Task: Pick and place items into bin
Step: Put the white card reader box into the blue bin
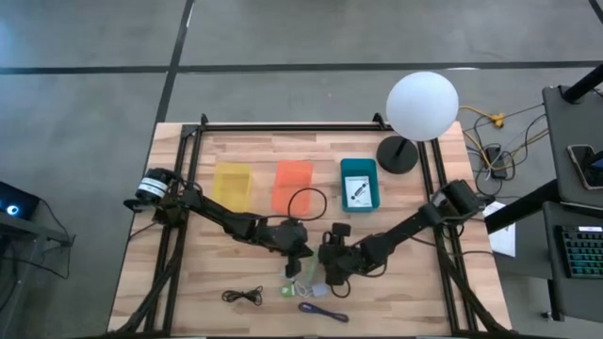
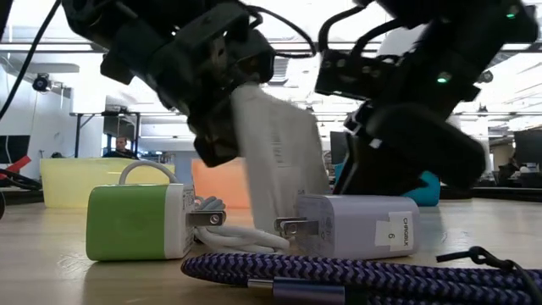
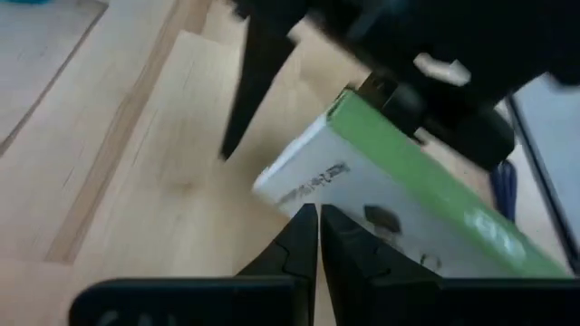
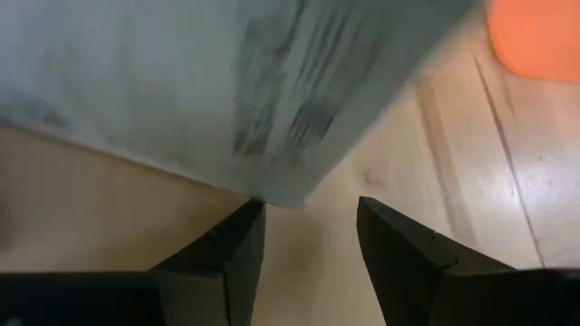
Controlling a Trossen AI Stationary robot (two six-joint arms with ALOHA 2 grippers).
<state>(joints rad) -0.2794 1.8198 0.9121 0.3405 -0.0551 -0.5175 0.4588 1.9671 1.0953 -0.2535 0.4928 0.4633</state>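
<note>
One wooden counter [image 1: 207, 282] under everything, with one white globe lamp [image 1: 422, 105] at its far right corner. Three bins in a row at the far side: one yellow bin [image 1: 233, 184], one orange bin [image 1: 292, 182] beside it, one teal bin [image 1: 359, 184] nearest the lamp, with a white printed card lying inside. Two dark arms reaching in to meet just in front of the orange bin. Left claw [image 1: 300, 256] pinched shut on nothing, one white carton with a green edge [image 3: 399, 213] just beyond its tips, tilted above the counter; in the low view the same carton [image 2: 279, 161] hanging slanted over the small things. Right claw [image 1: 332, 268] just beside it, fingers [image 4: 227, 258] parted with nothing between them, the carton's printed face close ahead. Two plug adapters directly beneath the claws: one green adapter [image 2: 135, 222] and one lavender-white adapter [image 2: 356, 227], prongs facing each other, one white cord [image 2: 241, 237] lying between them. One black cord loop [image 1: 306, 201] touching the orange bin's near edge. One coiled black cord [image 1: 243, 296] well to the left of the adapters, toward the counter's front. One purple braided cord [image 1: 323, 312] in front of the adapters, nearest the front edge.
</note>
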